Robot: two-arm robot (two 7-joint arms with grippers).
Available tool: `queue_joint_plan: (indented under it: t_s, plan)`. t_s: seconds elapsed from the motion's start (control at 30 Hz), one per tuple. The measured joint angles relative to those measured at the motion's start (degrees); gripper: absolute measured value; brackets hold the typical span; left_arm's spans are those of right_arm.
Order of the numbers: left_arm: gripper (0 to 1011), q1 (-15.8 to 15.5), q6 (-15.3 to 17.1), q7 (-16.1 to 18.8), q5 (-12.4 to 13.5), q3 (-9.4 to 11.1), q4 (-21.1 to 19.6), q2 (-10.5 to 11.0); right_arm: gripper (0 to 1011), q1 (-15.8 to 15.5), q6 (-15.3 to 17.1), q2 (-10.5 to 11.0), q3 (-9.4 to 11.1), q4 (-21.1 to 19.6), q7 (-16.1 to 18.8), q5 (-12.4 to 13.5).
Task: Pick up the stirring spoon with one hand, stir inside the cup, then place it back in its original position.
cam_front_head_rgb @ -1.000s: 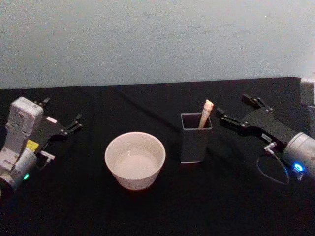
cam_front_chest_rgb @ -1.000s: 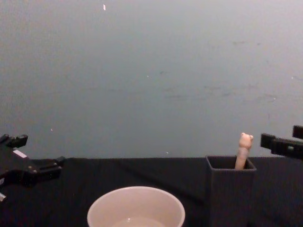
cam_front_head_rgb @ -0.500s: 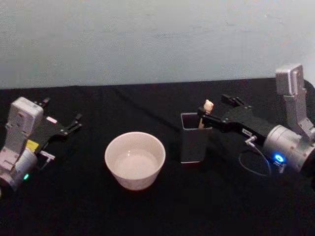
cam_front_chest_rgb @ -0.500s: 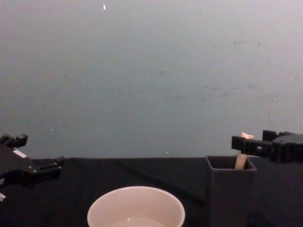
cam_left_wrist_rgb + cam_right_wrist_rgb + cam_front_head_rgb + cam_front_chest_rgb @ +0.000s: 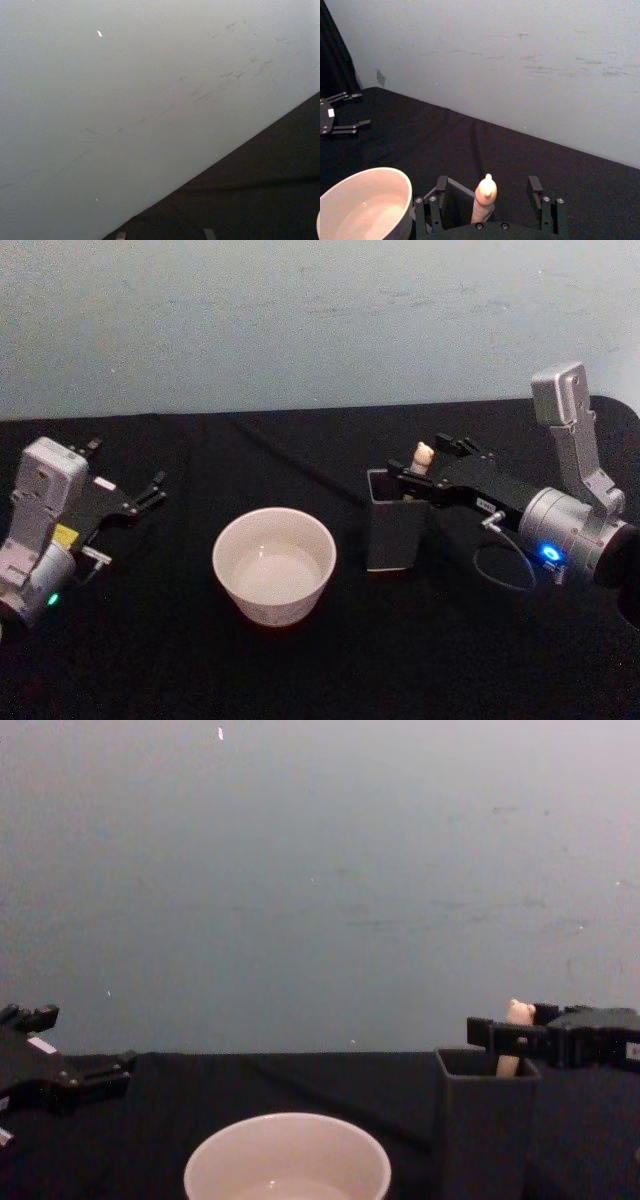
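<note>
Jaws of right gripper open, flanking stirring spoon standing in grey holder, gripping nothing; left gripper parked, jaws open.

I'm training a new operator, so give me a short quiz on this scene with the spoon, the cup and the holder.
1. True or false: the spoon stands in the holder.
2. The right gripper is: A) shut on the holder's wall; B) open, with a finger on each side of the spoon's handle; C) lying flat on the table.
3. Which gripper is away from the holder, on the other side of the cup?

Key: 1 true; 2 B; 3 the left gripper.
</note>
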Motion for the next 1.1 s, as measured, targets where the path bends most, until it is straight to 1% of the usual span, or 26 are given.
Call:
queue_joint_plan:
  t_s: [0.2,0.57,0.67,0.77,0.8,0.83,0.87,0.93,0.97,1.03,1.07,1.1]
  plan:
    - [1001,0.00,0.00,0.00,0.00,0.00,0.00,0.00,1000,0.20,-0.08,-0.19,-0.09,0.29,0.76,-0.62]
    - [1001,-0.01,0.00,0.00,0.00,0.00,0.00,0.00,1000,0.20,-0.17,-0.17,-0.09,0.26,0.70,-0.60]
    - [1001,-0.01,0.00,0.00,0.00,0.00,0.00,0.00,977,0.20,-0.19,-0.16,-0.07,0.24,0.68,-0.58]
    - [1001,0.00,0.00,0.00,0.00,0.00,0.00,0.00,902,0.19,-0.20,-0.16,-0.06,0.23,0.67,-0.56]
    - [1001,0.00,0.00,0.00,0.00,0.00,0.00,0.00,902,0.18,-0.21,-0.16,-0.06,0.22,0.66,-0.55]
    - [1001,0.00,0.00,0.00,0.00,0.00,0.00,0.00,849,0.18,-0.21,-0.16,-0.05,0.22,0.65,-0.54]
    - [1001,0.00,0.00,0.00,0.00,0.00,0.00,0.00,834,0.18,-0.21,-0.16,-0.05,0.21,0.65,-0.53]
    - [1001,0.00,0.00,0.00,0.00,0.00,0.00,0.00,761,0.16,-0.22,-0.16,-0.04,0.20,0.63,-0.52]
    - [1001,0.00,0.00,0.00,0.00,0.00,0.00,0.00,743,0.16,-0.22,-0.16,-0.03,0.19,0.62,-0.51]
    - [1001,0.00,0.00,0.00,0.00,0.00,0.00,0.00,661,0.15,-0.22,-0.16,-0.02,0.18,0.61,-0.50]
    - [1001,0.00,0.00,0.00,0.00,0.00,0.00,0.00,648,0.15,-0.22,-0.16,-0.02,0.18,0.61,-0.50]
    - [1001,0.00,0.00,0.00,0.00,0.00,0.00,0.00,604,0.14,-0.22,-0.16,-0.02,0.18,0.60,-0.49]
